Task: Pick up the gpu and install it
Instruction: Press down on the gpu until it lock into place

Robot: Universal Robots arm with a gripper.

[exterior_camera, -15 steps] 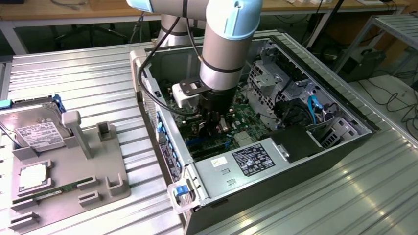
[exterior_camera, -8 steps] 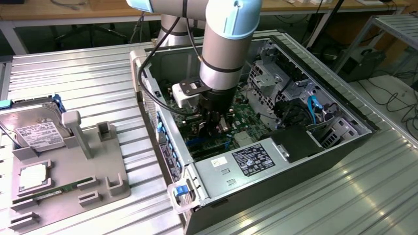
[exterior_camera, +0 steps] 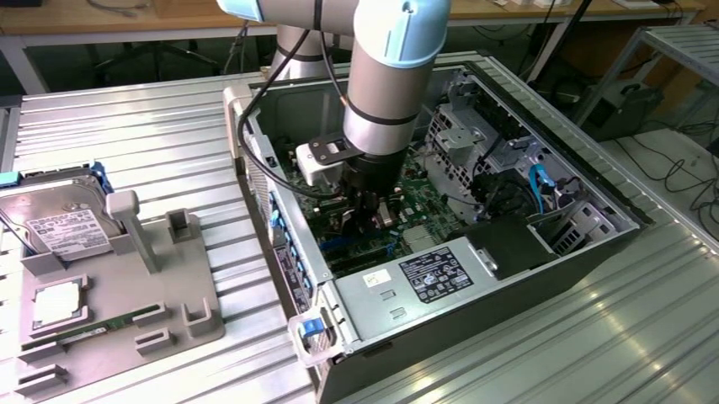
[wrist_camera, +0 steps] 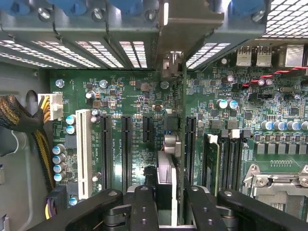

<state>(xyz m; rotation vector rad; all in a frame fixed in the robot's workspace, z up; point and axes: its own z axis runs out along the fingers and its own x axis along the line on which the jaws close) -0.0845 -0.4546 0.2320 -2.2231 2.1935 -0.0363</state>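
Observation:
The gpu (wrist_camera: 167, 173) stands edge-on over the green motherboard (wrist_camera: 125, 96), between the black expansion slots (wrist_camera: 126, 154). Its silver end bracket (wrist_camera: 168, 33) lies against the case's rear slot openings. My gripper (wrist_camera: 171, 204) is shut on the card, with a black finger (wrist_camera: 144, 207) on either side of its heatsink. In the exterior view the gripper (exterior_camera: 375, 212) reaches straight down into the open computer case (exterior_camera: 584, 194), low over the board. Whether the card's edge sits in a slot is hidden.
A white slot (wrist_camera: 83, 154), the memory slots (wrist_camera: 231, 159) and the processor socket (wrist_camera: 276, 180) flank the card. Braided cables (wrist_camera: 19, 120) hang at one side. The power supply (exterior_camera: 422, 278) fills the case's near end. At the exterior view's left, a grey holder carries a hard drive (exterior_camera: 67, 223) and a RAM stick (exterior_camera: 101, 328).

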